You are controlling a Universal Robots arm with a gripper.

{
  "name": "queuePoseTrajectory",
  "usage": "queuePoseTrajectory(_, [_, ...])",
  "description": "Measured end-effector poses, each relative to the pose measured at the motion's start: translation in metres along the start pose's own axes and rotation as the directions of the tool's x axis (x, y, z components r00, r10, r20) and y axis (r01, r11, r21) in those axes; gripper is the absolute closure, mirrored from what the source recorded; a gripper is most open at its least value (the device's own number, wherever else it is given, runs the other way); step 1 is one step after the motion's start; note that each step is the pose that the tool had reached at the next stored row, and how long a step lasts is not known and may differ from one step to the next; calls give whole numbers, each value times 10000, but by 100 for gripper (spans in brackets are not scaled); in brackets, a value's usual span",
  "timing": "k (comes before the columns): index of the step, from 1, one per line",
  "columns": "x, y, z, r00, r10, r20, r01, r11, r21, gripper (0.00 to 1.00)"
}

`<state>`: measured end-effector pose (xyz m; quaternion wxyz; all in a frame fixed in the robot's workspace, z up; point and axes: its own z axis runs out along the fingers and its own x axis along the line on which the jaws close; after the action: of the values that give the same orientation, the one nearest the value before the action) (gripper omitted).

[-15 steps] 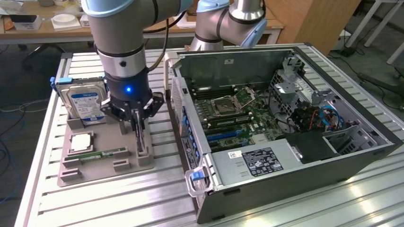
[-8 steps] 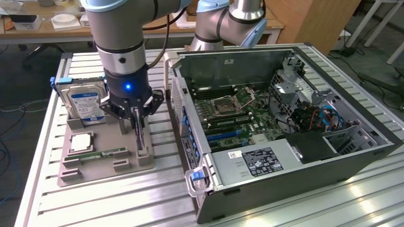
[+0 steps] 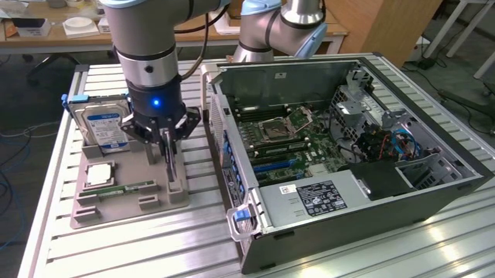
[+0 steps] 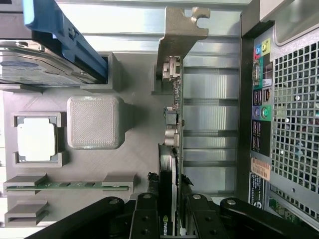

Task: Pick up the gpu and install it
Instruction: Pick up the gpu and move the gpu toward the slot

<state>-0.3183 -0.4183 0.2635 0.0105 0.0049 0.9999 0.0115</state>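
The gripper (image 3: 169, 171) (image 4: 172, 201) hangs straight down from the arm over the grey holder (image 3: 124, 204). Its two black fingers (image 4: 147, 209) are drawn in against either face of the gpu (image 4: 173, 124), pinching the thin card between them. The gpu stands on its long edge along the side of the holder nearest the computer case (image 3: 433, 191). Its pale metal bracket (image 4: 180, 27) is at the end far from the fingers, beside a slotted block of the holder. Whether the card's lower edge rests in its slots or is raised clear of them cannot be told.

On the same holder, further from the case, a narrow green memory stick (image 3: 130, 188) (image 4: 70, 184) lies in its groove. A square silver processor (image 3: 101, 174) (image 4: 37, 142) sits in a framed pocket. A silver hard drive (image 3: 104, 126) (image 4: 47, 67) with a blue label stands upright at the back. The holder rests on a slatted aluminium table (image 3: 131, 249), just beside the case, which lies open with its motherboard (image 3: 298, 147) exposed.
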Motion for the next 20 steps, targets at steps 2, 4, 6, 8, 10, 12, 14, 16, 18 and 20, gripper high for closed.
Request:
queuePoseTrajectory(2, [0, 1, -17, 10000, 1, 0, -1, 10000, 0, 73])
queuePoseTrajectory(4, [-1, 1, -35, 10000, 0, -1, 0, 10000, -1, 74])
queuePoseTrajectory(6, [-1, 1, -61, 10000, 1, -1, -1, 10000, -2, 74])
queuePoseTrajectory(8, [-2, 2, -88, 10000, 1, -1, -1, 10000, -4, 74])
queuePoseTrajectory(10, [-2, 3, -107, 10000, 1, -1, -1, 10000, -4, 74])
queuePoseTrajectory(12, [-3, 3, -133, 10000, 1, -1, -1, 10000, -5, 74])
queuePoseTrajectory(14, [-4, 4, -182, 10000, 0, -2, 0, 10000, -5, 74])
queuePoseTrajectory(16, [-5, 5, -227, 10000, 0, -5, 0, 10000, -3, 74])
queuePoseTrajectory(18, [-6, 6, -289, 10000, 1, -8, -1, 10000, -4, 74])
queuePoseTrajectory(20, [-7, 8, -351, 10000, 1, -12, -1, 10000, -5, 74])
